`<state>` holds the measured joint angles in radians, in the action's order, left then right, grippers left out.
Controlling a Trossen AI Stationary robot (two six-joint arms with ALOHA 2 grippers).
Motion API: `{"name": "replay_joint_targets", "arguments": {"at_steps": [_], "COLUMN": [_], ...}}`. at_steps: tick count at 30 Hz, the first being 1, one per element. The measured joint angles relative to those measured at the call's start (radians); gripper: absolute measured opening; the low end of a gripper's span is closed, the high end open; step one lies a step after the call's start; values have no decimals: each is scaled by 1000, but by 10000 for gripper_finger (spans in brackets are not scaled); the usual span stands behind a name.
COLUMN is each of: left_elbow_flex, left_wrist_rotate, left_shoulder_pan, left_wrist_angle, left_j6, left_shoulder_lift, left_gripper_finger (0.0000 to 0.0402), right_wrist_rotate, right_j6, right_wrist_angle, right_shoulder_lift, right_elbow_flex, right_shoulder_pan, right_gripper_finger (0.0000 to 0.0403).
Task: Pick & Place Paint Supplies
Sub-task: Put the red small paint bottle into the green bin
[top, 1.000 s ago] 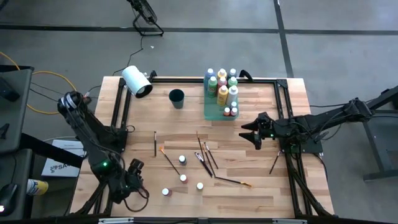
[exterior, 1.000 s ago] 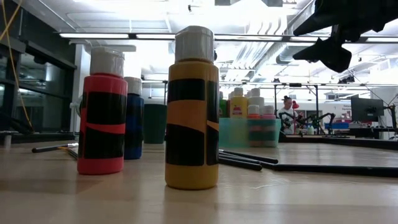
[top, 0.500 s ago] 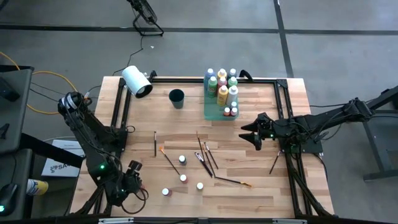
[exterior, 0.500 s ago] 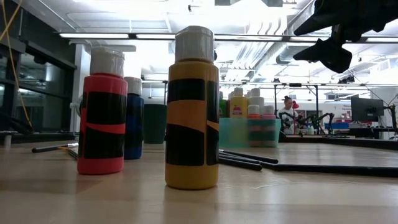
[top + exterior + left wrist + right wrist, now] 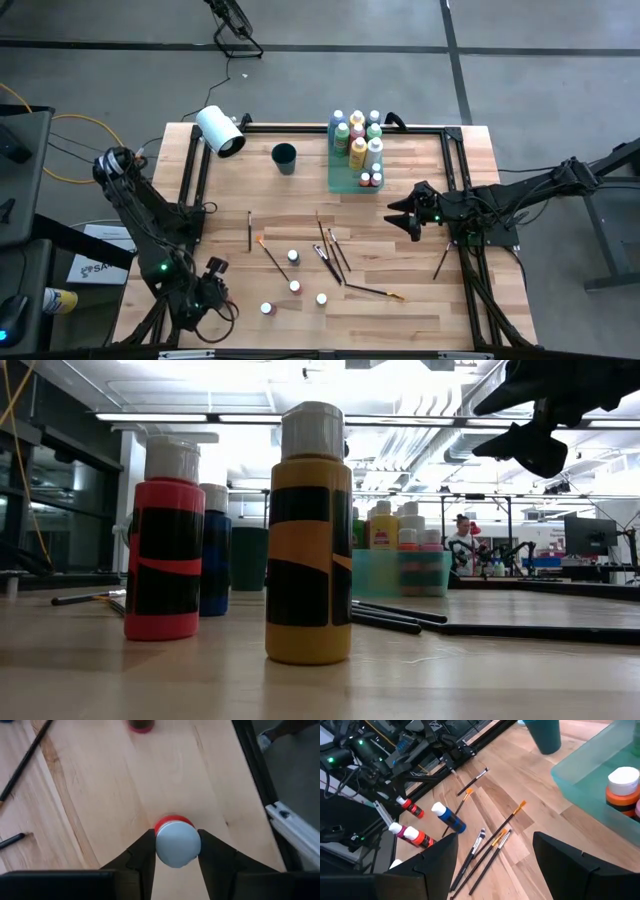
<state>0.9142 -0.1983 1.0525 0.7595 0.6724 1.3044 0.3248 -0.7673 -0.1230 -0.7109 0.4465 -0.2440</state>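
My left gripper (image 5: 205,298) is at the table's near left corner, pointing down, and hides what is under it in the high view. In the left wrist view it (image 5: 175,834) is shut on a red paint bottle (image 5: 172,820) with a white cap. Four more bottles (image 5: 294,286) stand upright on their bases mid-table. Dark-handled brushes (image 5: 330,250) lie flat beside them. My right gripper (image 5: 405,215) hangs open above the table's right side, near the green tray (image 5: 340,182) of bottles (image 5: 358,150); it touches nothing. My left gripper holds the red bottle by its white cap (image 5: 162,845), pinched between the two fingers (image 5: 140,860), one on each side. The fingers come from above, pointing down. The bottle is upright; whether its base rests on the wood is hidden under the cap.
A large white roll (image 5: 220,130) and a dark teal cup (image 5: 284,157) stand near the far edge. Black frame rails run along the table's left and right sides (image 5: 455,180). One brush (image 5: 441,262) lies at the right rail. Bare wood shows between the brushes and the tray.
My left gripper has edged slightly toward the table's left edge. The free bottles, the brushes and my right arm have stayed where they were.
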Motion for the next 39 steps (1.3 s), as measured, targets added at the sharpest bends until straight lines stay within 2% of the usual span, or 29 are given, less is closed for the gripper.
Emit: {"name": "replay_joint_targets", "arguments": {"at_steps": [6,10,16,24,32,39], "left_elbow_flex": [0,0,2,89,242,447], "left_wrist_rotate": [-19,-22,-25,-17,7,83], "left_shoulder_pan": [-71,-174,-400,-782,-1115,-1273], "left_wrist_angle": [27,42,64,52,28,-32], "left_j6": [5,-47,-175,-486,-734,-924], "left_shoulder_lift": [-81,-144,-212,-219,-109,131], "left_gripper_finger": [120,119,119,118,118,118], "right_wrist_rotate": [-15,-15,-14,-3,53,145], "right_j6": [0,-18,-26,-22,-15,-14], "right_wrist_angle": [0,0,0,-1,-1,-2], "right_shoulder_lift": [0,0,0,0,0,0], "right_elbow_flex": [0,0,0,0,0,0], "right_shoulder_pan": [0,0,0,0,0,0], "right_gripper_finger": [252,252,252,252,252,252]}}
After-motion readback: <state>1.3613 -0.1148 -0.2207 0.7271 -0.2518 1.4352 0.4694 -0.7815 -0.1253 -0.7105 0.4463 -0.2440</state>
